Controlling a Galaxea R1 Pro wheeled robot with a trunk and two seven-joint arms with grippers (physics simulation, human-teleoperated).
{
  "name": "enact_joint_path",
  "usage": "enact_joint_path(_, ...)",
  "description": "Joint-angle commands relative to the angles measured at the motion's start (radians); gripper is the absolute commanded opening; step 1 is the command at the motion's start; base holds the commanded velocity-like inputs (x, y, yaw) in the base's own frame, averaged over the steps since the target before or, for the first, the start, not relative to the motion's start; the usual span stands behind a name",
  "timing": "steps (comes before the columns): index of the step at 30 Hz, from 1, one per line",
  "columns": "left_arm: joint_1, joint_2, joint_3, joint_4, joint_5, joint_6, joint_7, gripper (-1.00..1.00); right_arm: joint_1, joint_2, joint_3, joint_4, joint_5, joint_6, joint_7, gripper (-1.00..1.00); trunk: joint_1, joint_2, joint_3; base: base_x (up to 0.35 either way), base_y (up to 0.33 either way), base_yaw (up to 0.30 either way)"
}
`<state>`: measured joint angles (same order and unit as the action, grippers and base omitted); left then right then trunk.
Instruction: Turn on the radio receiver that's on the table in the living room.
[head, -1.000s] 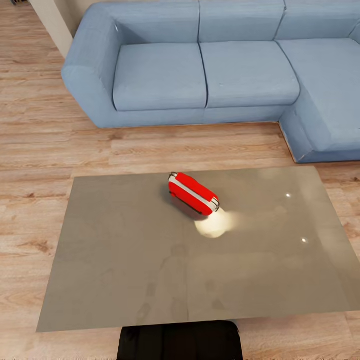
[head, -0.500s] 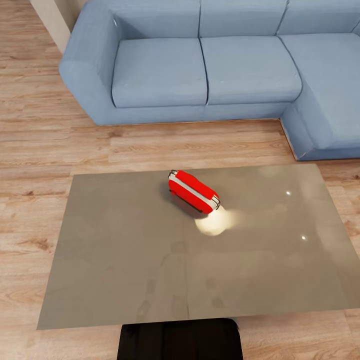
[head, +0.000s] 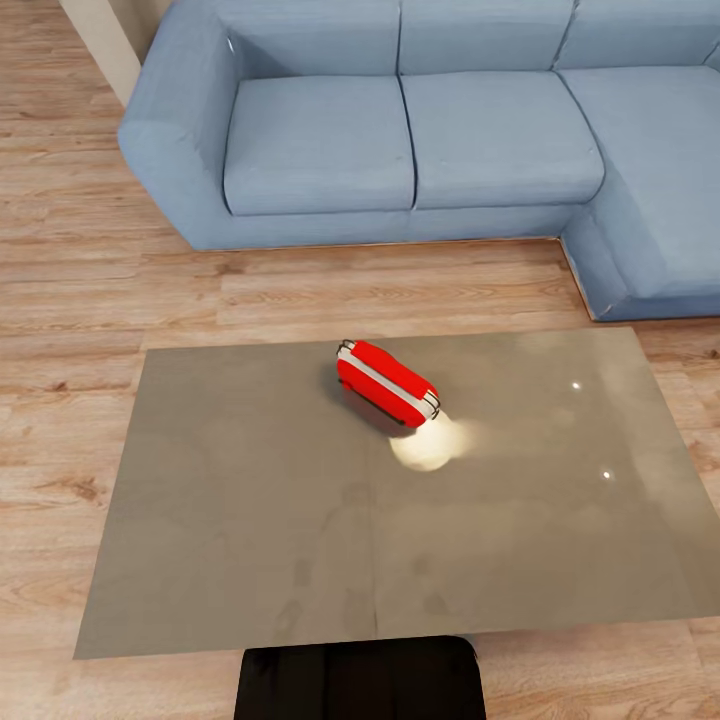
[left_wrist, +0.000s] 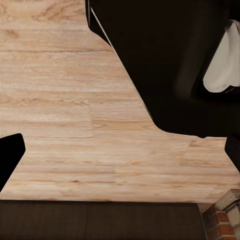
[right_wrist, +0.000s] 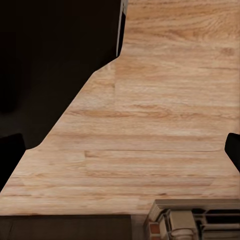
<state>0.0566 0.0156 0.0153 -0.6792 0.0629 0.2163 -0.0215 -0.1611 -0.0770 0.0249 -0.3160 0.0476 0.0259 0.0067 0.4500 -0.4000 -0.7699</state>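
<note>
The red radio receiver (head: 387, 383), with its white band and thin wire handle, lies at an angle on the glossy grey-taupe table (head: 230, 500), a little beyond the table's middle. In the left wrist view my left gripper (left_wrist: 120, 155) hangs over the wooden floor, its dark fingertips (left_wrist: 10, 156) wide apart at the picture's edges and nothing between them. My right gripper (right_wrist: 122, 152) is open the same way above the floorboards in the right wrist view, fingertips (right_wrist: 9, 155) spread. Both are away from the radio.
A light-blue L-shaped sofa (head: 400, 140) stands beyond the table and wraps round at the right. Wooden floor (head: 70, 300) surrounds the table. My black body (head: 360, 680) is at the table's near edge. A bright light reflection (head: 430, 447) lies beside the radio.
The head view has shifted slightly, so the sofa and table sit a touch differently in the picture. The radio has not moved on the table.
</note>
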Motion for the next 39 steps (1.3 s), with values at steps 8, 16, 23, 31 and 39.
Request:
enact_joint_path(8, 0.000, -0.004, 0.001, -0.008, 0.000, 0.000, -0.007, 1.00, 0.000, -0.001, 0.001, 0.000, 0.000, -0.006, 0.001, 1.00, 0.000, 0.000, 0.000, 0.000, 0.000, 0.000)
enact_joint_path(16, 0.000, -0.004, 0.000, -0.069, 0.000, 0.009, -0.009, 1.00, 0.000, -0.005, 0.001, -0.008, 0.000, -0.006, -0.005, 1.00, 0.000, 0.000, 0.000, 0.000, 0.000, 0.000)
enact_joint_path(23, 0.000, -0.003, -0.002, -0.164, -0.001, 0.016, -0.012, 1.00, 0.000, -0.014, 0.001, -0.111, 0.000, 0.009, -0.021, 1.00, 0.000, 0.000, 0.000, 0.000, 0.000, 0.000)
enact_joint_path(31, 0.000, 0.002, -0.004, -0.323, -0.003, 0.114, -0.014, 1.00, -0.001, -0.032, -0.003, -0.338, 0.001, 0.173, -0.028, 1.00, 0.000, 0.000, 0.000, 0.000, 0.000, 0.000)
enact_joint_path(39, -0.001, 0.009, -0.003, -0.408, -0.008, 0.220, -0.012, 1.00, -0.035, -0.028, -0.004, -0.568, 0.001, 0.370, -0.035, 1.00, 0.000, 0.000, 0.000, 0.000, 0.000, 0.000)
